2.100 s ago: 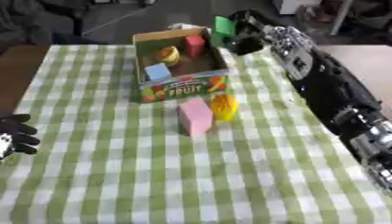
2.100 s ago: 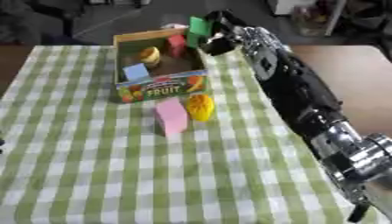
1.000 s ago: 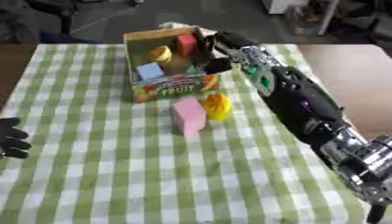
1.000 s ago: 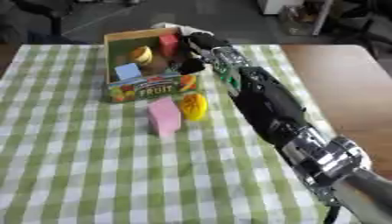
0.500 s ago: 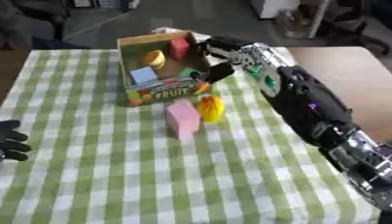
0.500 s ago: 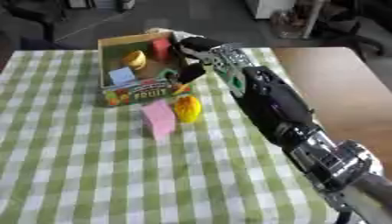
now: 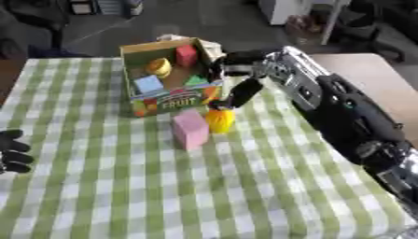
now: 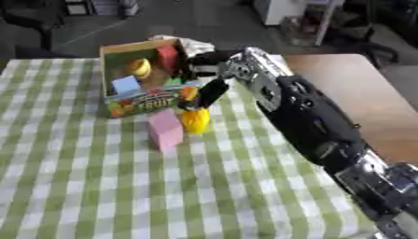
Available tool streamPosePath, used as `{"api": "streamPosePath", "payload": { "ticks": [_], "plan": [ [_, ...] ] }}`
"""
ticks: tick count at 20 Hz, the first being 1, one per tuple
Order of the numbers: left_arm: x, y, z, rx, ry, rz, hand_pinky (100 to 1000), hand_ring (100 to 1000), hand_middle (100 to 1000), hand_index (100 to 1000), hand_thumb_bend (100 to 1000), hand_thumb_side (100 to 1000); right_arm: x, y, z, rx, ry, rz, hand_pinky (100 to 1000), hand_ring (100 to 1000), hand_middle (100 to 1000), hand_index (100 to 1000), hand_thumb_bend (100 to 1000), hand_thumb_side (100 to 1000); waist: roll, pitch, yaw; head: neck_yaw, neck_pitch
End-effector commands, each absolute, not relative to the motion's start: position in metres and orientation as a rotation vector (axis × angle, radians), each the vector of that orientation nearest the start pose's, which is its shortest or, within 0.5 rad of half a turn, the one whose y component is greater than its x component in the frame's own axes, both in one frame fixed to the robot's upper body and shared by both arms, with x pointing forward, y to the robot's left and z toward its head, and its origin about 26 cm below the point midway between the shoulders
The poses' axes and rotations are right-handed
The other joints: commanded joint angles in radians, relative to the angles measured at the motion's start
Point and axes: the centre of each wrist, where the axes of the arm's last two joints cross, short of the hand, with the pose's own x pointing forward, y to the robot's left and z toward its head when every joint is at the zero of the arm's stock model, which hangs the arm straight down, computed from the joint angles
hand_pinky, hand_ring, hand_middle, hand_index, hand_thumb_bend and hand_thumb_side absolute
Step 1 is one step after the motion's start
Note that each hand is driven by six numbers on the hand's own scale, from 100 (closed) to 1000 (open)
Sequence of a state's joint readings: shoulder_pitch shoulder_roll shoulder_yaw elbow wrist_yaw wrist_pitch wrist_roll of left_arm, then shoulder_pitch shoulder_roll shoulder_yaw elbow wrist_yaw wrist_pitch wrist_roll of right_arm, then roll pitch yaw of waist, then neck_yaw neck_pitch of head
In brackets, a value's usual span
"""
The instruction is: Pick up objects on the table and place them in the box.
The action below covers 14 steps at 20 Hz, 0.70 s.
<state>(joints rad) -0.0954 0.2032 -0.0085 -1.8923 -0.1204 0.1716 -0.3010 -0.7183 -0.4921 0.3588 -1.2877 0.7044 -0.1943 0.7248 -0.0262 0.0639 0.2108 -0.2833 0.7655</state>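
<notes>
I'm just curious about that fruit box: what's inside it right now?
Inside the box are a red block, a yellow rounded piece, a light blue block and a green piece. The front wall hides the floor, so anything lower cannot be seen.

Two head-camera eyes | looking down from near, facing the checked table (image 7: pixel 122 186) | both share box (image 7: pixel 171 100) and right arm (image 8: pixel 302 112).

You have: 1 box (image 7: pixel 167 100) | 4 items inside: red (image 7: pixel 187 55), yellow (image 7: pixel 158 67), blue (image 7: pixel 149 85), green (image 7: pixel 196 80) | 2 on the cloth: pink block (image 7: pixel 189 129), yellow piece (image 7: pixel 219 119) | 2 hands: right hand (image 7: pixel 237 74), left hand (image 7: pixel 11 151)
</notes>
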Motion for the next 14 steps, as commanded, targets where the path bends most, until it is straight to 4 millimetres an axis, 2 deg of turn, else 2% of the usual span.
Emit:
{"api": "streamPosePath", "payload": {
  "ticks": [1,6,11,14],
  "plan": [
    [0.286,0.268,0.114,0.062,-1.751,-0.548,601,607,593,791,100,742,0.427,-0.240,0.154,-0.529,-1.177,1.899,819,852,790,952,339,484,0.006,-0.011,0.002,0.001,0.004],
    [0.286,0.267,0.114,0.059,-1.751,-0.547,602,608,593,791,100,744,0.436,-0.247,0.125,-0.618,-1.097,1.883,823,849,798,958,373,467,0.010,-0.009,0.005,0.000,0.004],
    [0.286,0.267,0.113,0.057,-1.748,-0.547,602,608,593,791,100,746,0.439,-0.250,0.115,-0.739,-1.076,1.903,827,848,799,950,406,445,0.010,-0.008,0.006,-0.002,0.004],
    [0.286,0.267,0.113,0.056,-1.747,-0.547,602,609,593,791,100,748,0.440,-0.250,0.113,-0.784,-1.091,1.905,810,815,752,885,376,331,0.010,-0.008,0.005,-0.002,0.004]
  ]
}}
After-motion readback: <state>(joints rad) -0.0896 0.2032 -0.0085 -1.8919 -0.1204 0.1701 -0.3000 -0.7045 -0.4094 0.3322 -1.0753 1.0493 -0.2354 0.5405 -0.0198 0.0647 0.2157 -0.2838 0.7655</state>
